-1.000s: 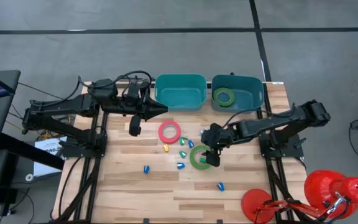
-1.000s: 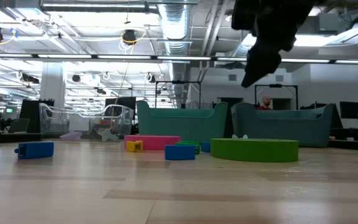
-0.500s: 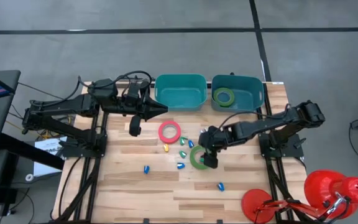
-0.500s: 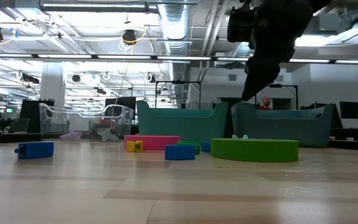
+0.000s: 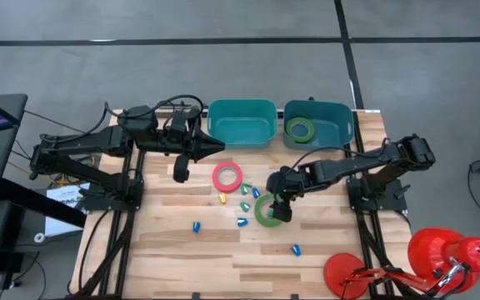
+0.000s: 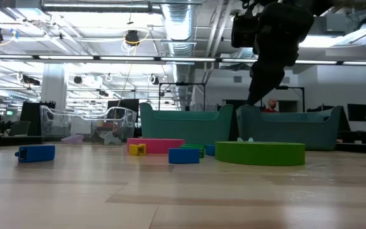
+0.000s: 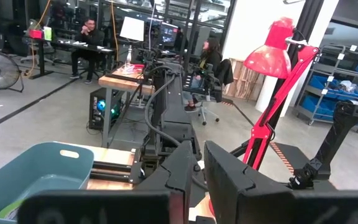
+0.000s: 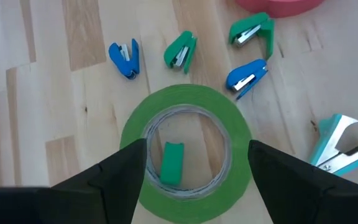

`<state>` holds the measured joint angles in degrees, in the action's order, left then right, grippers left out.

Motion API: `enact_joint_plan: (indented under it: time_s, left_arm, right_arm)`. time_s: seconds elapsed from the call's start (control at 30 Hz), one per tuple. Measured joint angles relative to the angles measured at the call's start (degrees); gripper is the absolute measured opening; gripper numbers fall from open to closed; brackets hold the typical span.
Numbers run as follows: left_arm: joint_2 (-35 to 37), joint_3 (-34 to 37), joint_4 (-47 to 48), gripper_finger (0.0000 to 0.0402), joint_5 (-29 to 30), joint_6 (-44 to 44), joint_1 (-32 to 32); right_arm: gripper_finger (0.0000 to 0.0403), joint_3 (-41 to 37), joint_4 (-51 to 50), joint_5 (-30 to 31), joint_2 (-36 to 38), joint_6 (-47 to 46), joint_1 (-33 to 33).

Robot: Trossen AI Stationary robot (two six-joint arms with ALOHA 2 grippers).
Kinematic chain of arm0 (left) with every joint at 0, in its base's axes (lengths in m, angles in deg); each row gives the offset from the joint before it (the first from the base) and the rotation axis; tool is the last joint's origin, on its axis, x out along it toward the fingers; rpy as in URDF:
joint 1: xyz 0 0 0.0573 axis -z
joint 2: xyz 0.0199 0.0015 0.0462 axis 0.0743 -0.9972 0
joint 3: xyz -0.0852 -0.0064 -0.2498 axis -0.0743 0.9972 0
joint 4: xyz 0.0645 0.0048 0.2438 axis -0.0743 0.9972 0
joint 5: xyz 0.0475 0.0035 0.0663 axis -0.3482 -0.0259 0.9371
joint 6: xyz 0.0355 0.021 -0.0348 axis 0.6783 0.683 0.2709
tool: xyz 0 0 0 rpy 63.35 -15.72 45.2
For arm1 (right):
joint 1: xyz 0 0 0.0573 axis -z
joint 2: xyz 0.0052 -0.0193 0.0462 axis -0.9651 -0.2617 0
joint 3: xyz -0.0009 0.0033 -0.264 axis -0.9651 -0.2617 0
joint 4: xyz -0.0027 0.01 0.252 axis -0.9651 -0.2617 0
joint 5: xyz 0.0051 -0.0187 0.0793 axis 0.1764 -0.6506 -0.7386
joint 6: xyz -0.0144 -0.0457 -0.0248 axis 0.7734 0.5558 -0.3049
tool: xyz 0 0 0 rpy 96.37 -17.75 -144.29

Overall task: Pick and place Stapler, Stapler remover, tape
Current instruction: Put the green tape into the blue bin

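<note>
We see a robotics laboratory in an open, industrial hall: exposed ventilation ducts (image 6: 183,28) and strip lights run across the bare ceiling, and the floor (image 5: 223,21) is grey concrete. The wooden table (image 5: 165,250) sits on a dark metal frame with a red desk lamp (image 7: 272,53) standing at its right near corner. Far behind stand further workbenches with monitors (image 7: 132,28), seated people (image 7: 89,37), and blue storage bins (image 7: 344,93).
</note>
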<state>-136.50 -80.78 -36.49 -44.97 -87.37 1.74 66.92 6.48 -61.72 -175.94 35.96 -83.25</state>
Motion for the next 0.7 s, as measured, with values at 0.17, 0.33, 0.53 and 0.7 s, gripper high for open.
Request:
enact_joint_plan:
  time_s: [0.17,0.33,0.53,0.7]
  left_arm:
    - [0.00,0.00,0.01,0.0034,0.00,0.00,0.00]
    - [0.00,0.00,0.01,0.0034,0.00,-0.01,0.00]
    - [0.00,0.00,0.08,0.0034,0.00,0.01,0.00]
    - [0.00,0.00,0.12,0.0034,0.00,0.01,-0.02]
  right_arm:
    - [0.0272,0.00,0.00,0.26,-0.06,1.30,1.47]
    - [0.0272,-0.01,0.71,0.74,-3.61,6.17,2.55]
    - [0.0272,0.02,2.17,1.49,-8.70,8.40,2.68]
    - [0.0272,0.00,2.41,1.64,-11.77,11.25,2.93]
